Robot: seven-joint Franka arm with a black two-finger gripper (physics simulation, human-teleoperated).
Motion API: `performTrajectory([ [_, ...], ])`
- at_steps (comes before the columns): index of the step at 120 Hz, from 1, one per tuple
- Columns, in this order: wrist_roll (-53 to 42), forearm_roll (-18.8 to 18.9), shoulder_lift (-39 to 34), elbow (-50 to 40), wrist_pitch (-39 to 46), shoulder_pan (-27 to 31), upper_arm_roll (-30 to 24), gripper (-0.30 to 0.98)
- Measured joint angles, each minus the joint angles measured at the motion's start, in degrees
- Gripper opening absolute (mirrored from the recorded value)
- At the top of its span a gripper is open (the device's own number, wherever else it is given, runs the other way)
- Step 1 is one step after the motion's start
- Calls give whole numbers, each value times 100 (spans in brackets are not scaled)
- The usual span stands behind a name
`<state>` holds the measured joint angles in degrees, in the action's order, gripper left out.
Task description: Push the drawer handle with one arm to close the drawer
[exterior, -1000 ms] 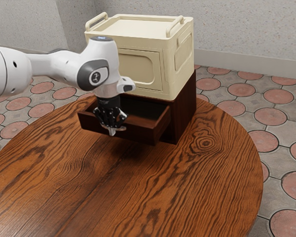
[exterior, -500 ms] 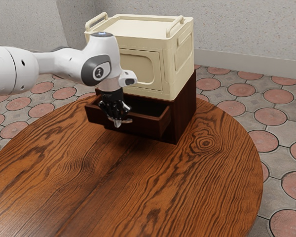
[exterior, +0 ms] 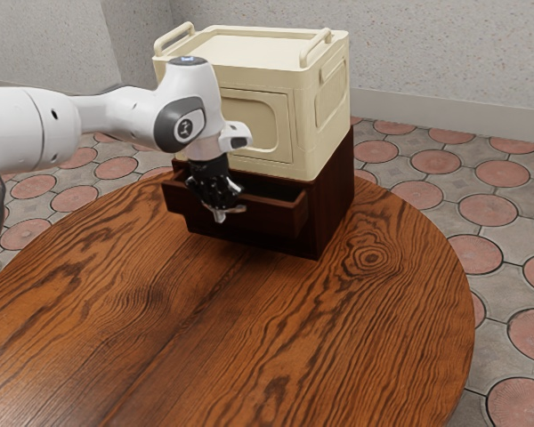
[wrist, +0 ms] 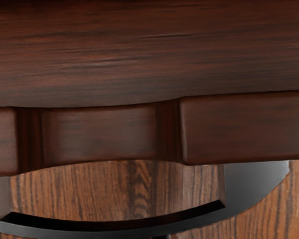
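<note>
The black gripper [exterior: 217,197] is at the front of the dark wooden drawer [exterior: 271,216], pointing down beside its grey curved handle [exterior: 235,210]. Its opening is too unclear to read. The drawer still juts a short way out of the dark cabinet [exterior: 335,200], with a narrow strip of its inside showing. Seen from the hand, the grey handle [wrist: 256,186] bows out from the drawer front [wrist: 244,128], which has a shallow scooped cut in its edge. Part of the drawer front is hidden behind the gripper.
A cream storage box [exterior: 312,133] with two top handles rests on the cabinet, close beside the arm's hand. Below them spreads the round wood-grained table [exterior: 249,329], its curved edge toward the exterior view's right. Speckled walls stand behind.
The drawer has slid inward toward the cabinet, and less of its inside shows. My hand has moved along with it, toward the exterior view's right and slightly up.
</note>
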<state>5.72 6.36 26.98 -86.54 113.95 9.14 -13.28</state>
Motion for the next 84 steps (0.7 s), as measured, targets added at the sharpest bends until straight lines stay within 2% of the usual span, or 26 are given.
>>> performTrajectory([
  [84,-189,-34,350,341,665,-27,1,-10],
])
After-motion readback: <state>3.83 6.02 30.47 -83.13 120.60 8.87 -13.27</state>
